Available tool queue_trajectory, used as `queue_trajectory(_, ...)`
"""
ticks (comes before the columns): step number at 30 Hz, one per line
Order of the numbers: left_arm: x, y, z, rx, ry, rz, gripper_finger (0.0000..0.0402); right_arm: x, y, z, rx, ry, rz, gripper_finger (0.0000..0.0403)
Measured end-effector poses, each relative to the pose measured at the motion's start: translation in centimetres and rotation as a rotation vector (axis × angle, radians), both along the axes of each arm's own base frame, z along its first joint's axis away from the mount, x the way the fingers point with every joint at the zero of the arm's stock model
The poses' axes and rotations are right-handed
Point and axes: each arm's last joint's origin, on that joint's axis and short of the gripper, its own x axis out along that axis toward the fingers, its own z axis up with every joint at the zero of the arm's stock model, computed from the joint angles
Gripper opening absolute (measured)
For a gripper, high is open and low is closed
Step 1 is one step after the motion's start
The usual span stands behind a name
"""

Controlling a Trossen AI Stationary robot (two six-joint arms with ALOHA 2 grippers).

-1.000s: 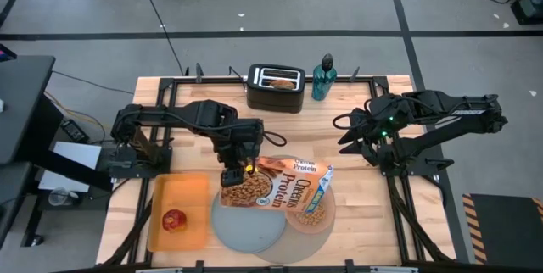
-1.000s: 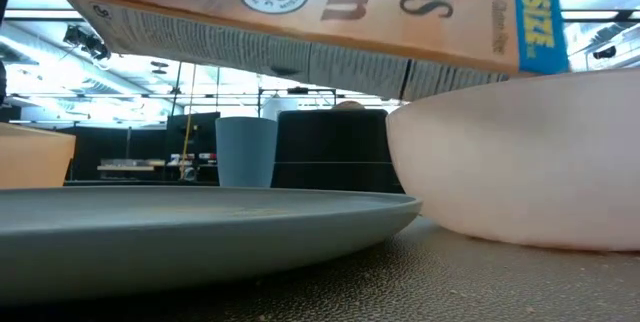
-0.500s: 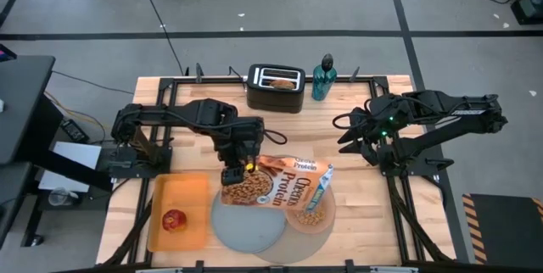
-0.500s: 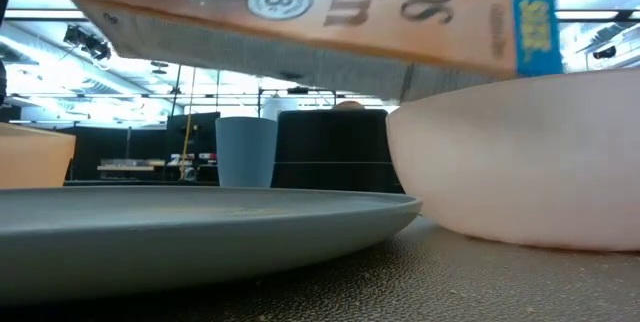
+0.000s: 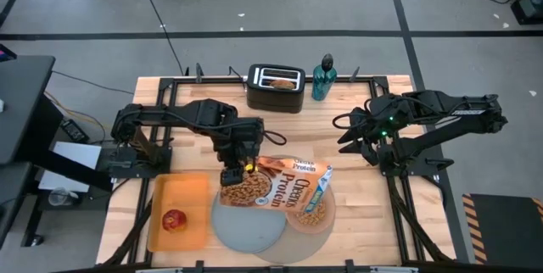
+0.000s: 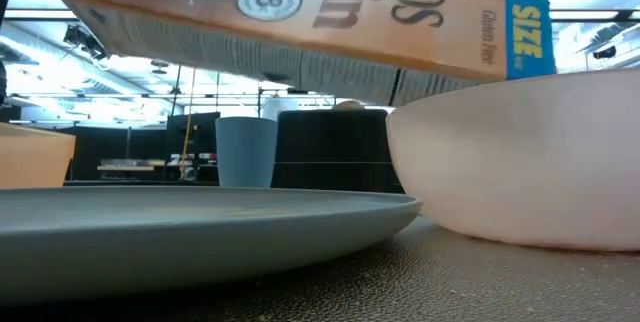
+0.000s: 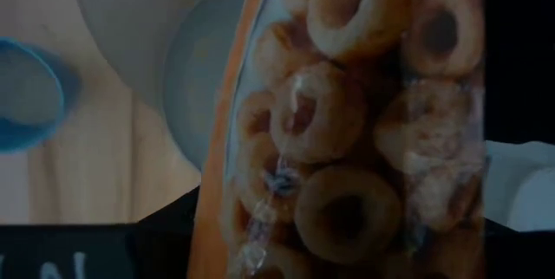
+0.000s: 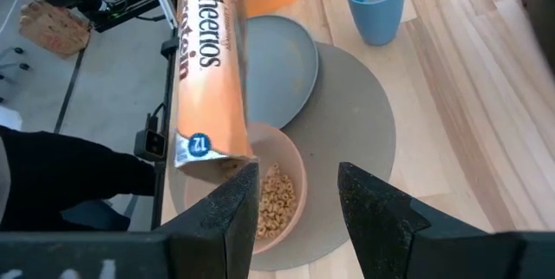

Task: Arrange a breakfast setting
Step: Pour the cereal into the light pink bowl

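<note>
high view: cereal box (image 5: 276, 186) is gripped by the left gripper (image 5: 235, 174), tipped over the bowl (image 5: 310, 209) on the mat (image 5: 339, 222).
low view: box is seen light, thin-walled; best held at its base.
right wrist view: right gripper (image 8: 295, 194) is held part open, empty, aside.

Pink bowl (image 8: 276, 194) w/ cereal (image 8: 276, 191) on grey mat (image 8: 364, 132) – beside plate (image 8: 279, 61).
</note>
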Motion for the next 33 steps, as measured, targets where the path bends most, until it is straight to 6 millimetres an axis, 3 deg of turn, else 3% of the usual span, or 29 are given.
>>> queue_trajectory(33, 0.30, -0.19, 0.14, -0.036, -0.019, 0.028, 0.0211, 0.01, -0.01, 0.01, -0.008, -0.004, 0.001, 0.0166)
